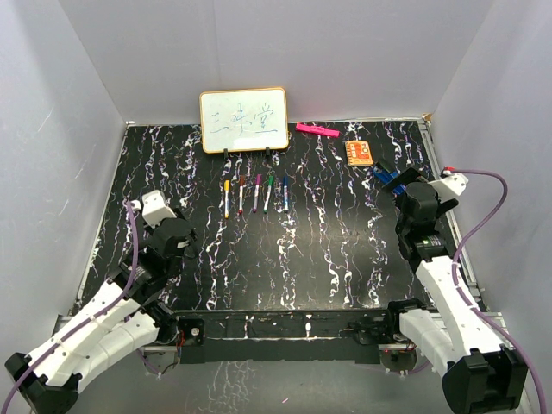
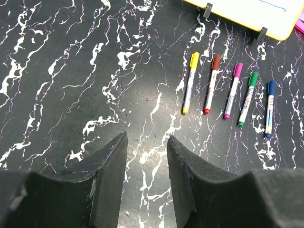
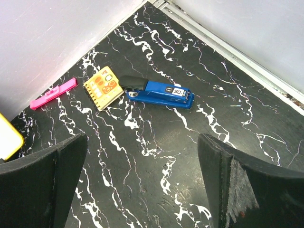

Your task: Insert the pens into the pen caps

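Note:
Five white-barrelled pens [image 1: 256, 195] lie side by side in a row in front of the whiteboard. In the left wrist view they are the yellow [image 2: 190, 84], brown [image 2: 211, 85], magenta [image 2: 232, 92], green [image 2: 247, 100] and blue [image 2: 269, 110] pens. A matching cap, such as the yellow one [image 2: 194, 60], sits at each pen's far end, and a small coloured end shows at the near end. My left gripper [image 2: 146, 142] is open and empty, high over the table, short and left of the pens. My right gripper [image 3: 142, 147] is wide open and empty at the right side.
A whiteboard [image 1: 244, 119] stands at the back. A pink marker [image 1: 316, 130], an orange notebook [image 3: 103, 88] and a blue stapler [image 3: 159, 91] lie at the back right, just ahead of my right gripper. Grey walls enclose the table.

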`<state>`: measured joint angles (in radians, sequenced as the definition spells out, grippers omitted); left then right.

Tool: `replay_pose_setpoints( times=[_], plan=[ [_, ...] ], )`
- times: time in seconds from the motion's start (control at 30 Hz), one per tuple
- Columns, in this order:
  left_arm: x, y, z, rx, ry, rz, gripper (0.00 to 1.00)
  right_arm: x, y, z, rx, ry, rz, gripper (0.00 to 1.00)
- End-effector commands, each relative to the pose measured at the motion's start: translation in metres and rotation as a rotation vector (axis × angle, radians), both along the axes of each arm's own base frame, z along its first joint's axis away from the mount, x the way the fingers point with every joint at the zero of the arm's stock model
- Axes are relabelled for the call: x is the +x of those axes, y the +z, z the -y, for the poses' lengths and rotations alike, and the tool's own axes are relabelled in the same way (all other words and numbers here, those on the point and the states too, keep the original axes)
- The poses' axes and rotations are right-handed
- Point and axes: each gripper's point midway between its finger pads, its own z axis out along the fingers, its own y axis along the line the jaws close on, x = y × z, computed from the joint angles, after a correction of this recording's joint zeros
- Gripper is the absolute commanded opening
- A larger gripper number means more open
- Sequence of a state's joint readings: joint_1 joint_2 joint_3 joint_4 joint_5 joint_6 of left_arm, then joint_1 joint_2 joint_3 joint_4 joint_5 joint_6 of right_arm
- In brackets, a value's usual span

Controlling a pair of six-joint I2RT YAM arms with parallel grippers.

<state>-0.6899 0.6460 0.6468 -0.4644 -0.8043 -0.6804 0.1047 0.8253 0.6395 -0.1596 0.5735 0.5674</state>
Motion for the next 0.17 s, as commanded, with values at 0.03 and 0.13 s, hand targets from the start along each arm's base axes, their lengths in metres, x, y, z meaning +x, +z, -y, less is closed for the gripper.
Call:
replay_pose_setpoints(
  times=[0.03,0.13],
  plan=[
    [0.0016,0.0127,-0.0003,-0.014,-0.009,0.043,0.37,0.0013,0.0082,0.0031,0.001,-0.022,0.032,0.98],
    [0.0009,0.0137,-0.0018,-0.014,-0.003,0.045,0.40,0.0016,0.0088,0.0028,0.001,-0.020,0.033,0.98]
  ],
)
